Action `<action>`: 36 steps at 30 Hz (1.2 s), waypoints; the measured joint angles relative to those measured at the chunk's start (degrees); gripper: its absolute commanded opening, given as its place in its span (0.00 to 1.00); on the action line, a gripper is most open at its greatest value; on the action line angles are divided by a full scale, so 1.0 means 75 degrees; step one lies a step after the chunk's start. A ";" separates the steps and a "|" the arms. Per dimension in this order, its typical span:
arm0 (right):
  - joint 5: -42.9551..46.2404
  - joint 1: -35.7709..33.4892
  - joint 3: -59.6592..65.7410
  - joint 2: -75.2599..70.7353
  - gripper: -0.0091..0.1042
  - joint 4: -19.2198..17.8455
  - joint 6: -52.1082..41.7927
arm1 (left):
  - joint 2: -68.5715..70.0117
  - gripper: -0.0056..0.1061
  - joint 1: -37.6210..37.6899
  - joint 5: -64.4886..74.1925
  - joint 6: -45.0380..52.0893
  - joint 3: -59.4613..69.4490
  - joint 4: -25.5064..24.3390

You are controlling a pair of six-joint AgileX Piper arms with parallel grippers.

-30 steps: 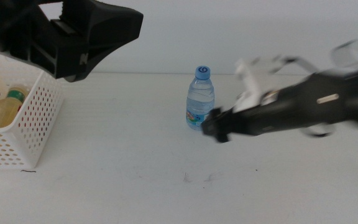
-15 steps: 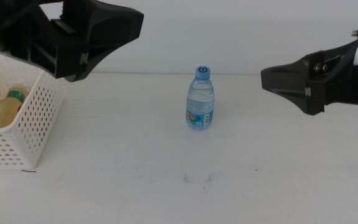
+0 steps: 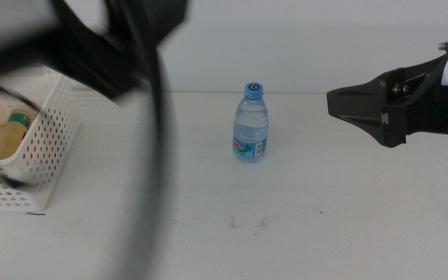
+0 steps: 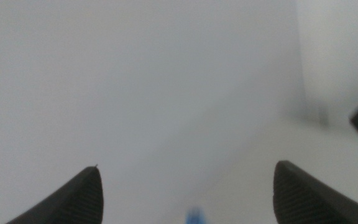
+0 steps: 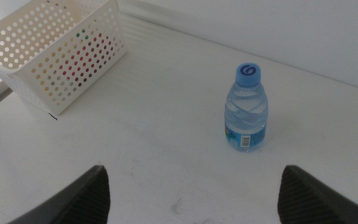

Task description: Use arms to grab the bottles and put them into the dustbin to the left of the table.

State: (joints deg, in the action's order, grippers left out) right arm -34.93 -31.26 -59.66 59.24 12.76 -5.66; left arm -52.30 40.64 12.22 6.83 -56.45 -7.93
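Only the water bottle [image 3: 250, 123] remains out on the table [image 3: 302, 233], standing upright near the middle, well apart from the white basket [image 3: 49, 144] at the table's left side, where a yellow juice bottle [image 3: 5, 138] already lies inside; coloured shapes show through the basket's holes in the right wrist view, but I cannot tell what they are. The right gripper [image 3: 364, 109] hangs above the table off to the bottle's right, clear of it, and its own camera shows its two jaws spread wide with nothing between them. The left gripper [image 3: 111, 54] is a blurred dark mass above the basket, which suggests fast motion, and its wrist view shows its jaws parted as well, with only a smear of the bottle's blue cap [image 4: 194, 216] at the frame edge. The main risk, as I judge it, is the bottle itself: it is light, narrow-based and tall, so a jaw that clips its side on approach could topple it and send it rolling across the smooth tabletop, perhaps off the edge. A grip too near the cap could let it swing or slip out on the way to the basket. Both arms could also reach for it together and collide, and the left arm's black cable [image 3: 159, 148] hanging across the scene might snag the basket rim or drag it askew.
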 measured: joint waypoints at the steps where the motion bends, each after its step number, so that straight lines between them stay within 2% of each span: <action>1: 0.0000 0.0000 0.0000 0.0000 0.76 0.0000 0.0000 | -0.0029 0.89 -0.0077 -0.1371 -0.0063 0.0725 -0.0016; 4: -0.0014 0.0000 0.0000 0.0000 0.76 0.0000 0.0000 | -0.0605 0.89 -0.0394 -0.4844 -0.0101 0.2824 0.0086; 7: -0.0014 0.0000 0.0000 0.0000 0.76 -0.0012 0.0000 | -0.1816 0.89 -0.0709 -0.6144 -0.0159 0.4134 0.0114; 10: -0.0014 0.0000 0.0000 0.0000 0.76 -0.0012 0.0000 | -0.3312 0.89 -0.0894 -0.6678 -0.0585 0.4510 0.0130; 17: -0.0014 0.0000 0.0000 0.0000 0.76 -0.0012 0.0000 | -0.6033 0.89 -0.0925 -0.9692 -0.1007 0.4456 0.0488; 27: -0.0014 0.0000 0.0000 0.0000 0.76 -0.0012 0.0000 | -0.7942 0.89 -0.0925 -1.0048 -0.1340 0.2699 0.0526; 36: -0.0014 0.0000 0.0000 0.0000 0.76 -0.0012 0.0000 | -0.9345 0.89 -0.0941 -0.9093 -0.1343 0.0340 0.0769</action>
State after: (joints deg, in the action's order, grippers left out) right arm -35.04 -31.26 -59.66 59.24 12.66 -5.66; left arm -122.39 33.59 -55.98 -3.25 -53.90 -2.16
